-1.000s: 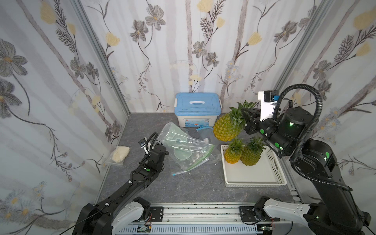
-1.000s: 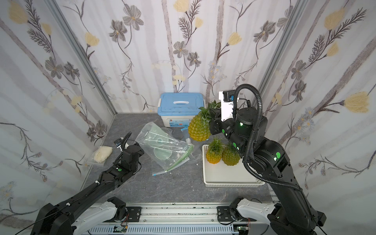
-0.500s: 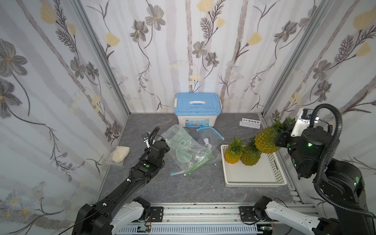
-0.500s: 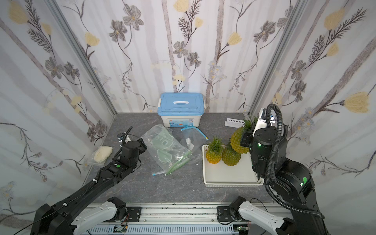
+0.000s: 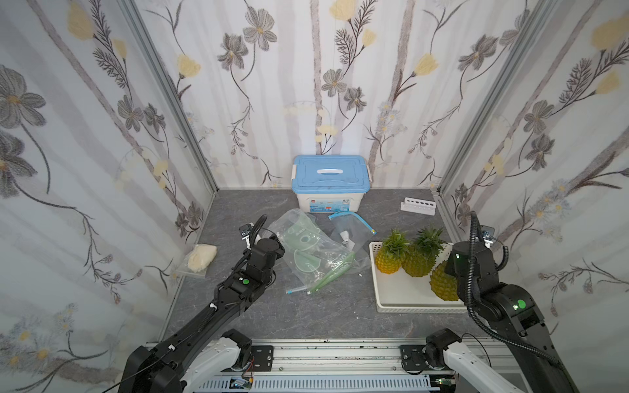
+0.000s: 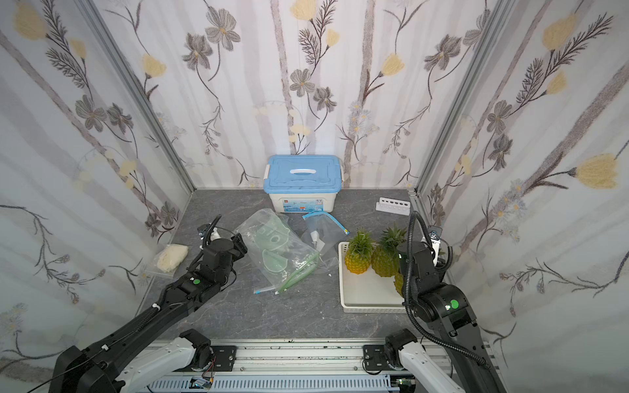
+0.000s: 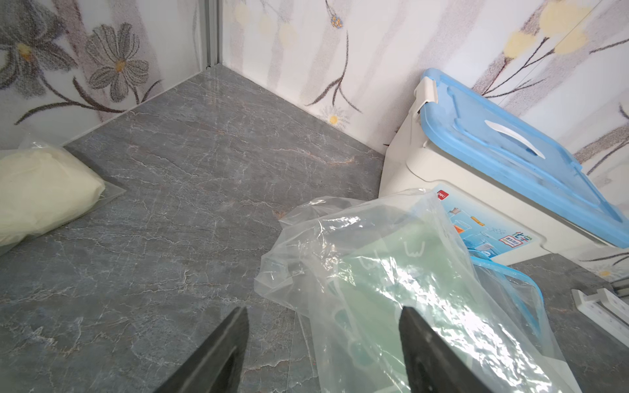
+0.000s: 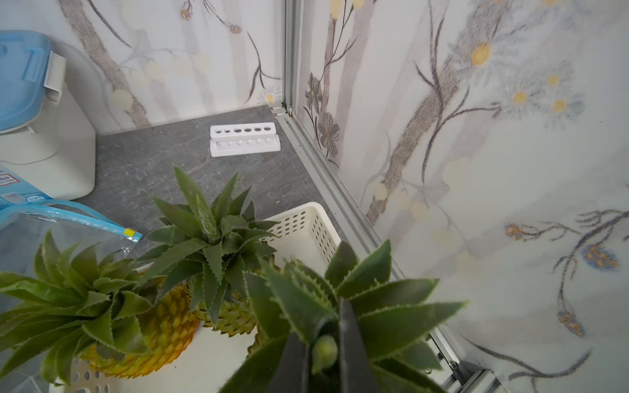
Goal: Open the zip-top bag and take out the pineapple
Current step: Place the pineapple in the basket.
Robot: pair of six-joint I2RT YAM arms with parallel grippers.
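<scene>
Your right gripper (image 8: pixel 325 343) was pinched on the pineapple (image 5: pixel 442 285) crown, with the fruit over the white tray (image 5: pixel 405 301), beside two other pineapples (image 5: pixel 389 262). Your left gripper (image 7: pixel 323 313) stood spread at the zip-top bag (image 5: pixel 311 253) edge.

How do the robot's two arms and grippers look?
The left arm and right arm are black with white base links, a round green light and a ribbed black cable hose. The left gripper and right gripper have flat, dark, tapered fingers.
</scene>
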